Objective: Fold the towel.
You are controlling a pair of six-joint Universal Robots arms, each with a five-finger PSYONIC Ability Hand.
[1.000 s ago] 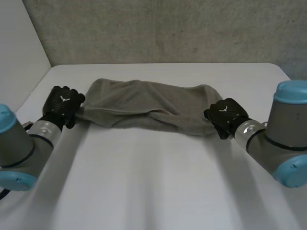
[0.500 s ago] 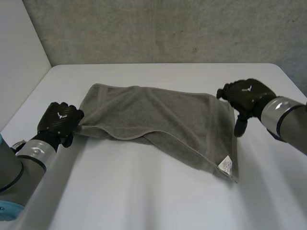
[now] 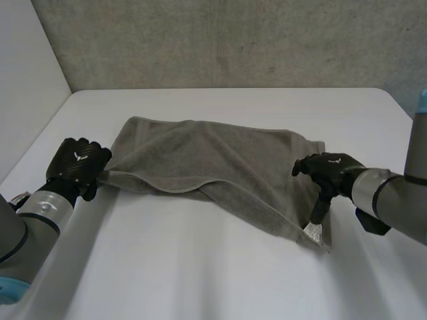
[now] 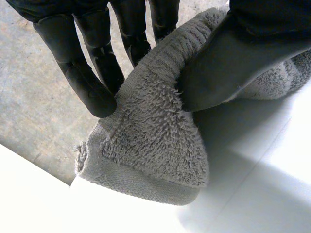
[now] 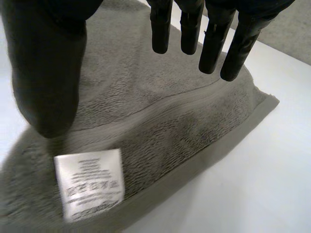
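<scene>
Item: towel [image 3: 220, 160], one corner pinched in my left hand [image 3: 77, 163]; my right hand [image 3: 331, 170], fingers spread, over its labelled corner.

The towel [image 3: 213, 157] was bunched up earlier. Now it lies spread out on the worktop [image 3: 200, 267]. The right hand [image 3: 330, 168] let go of the towel's end and lifted away. It has come back over the towel's near corner, fingers straight, right beside the white label [image 3: 312, 231].
</scene>
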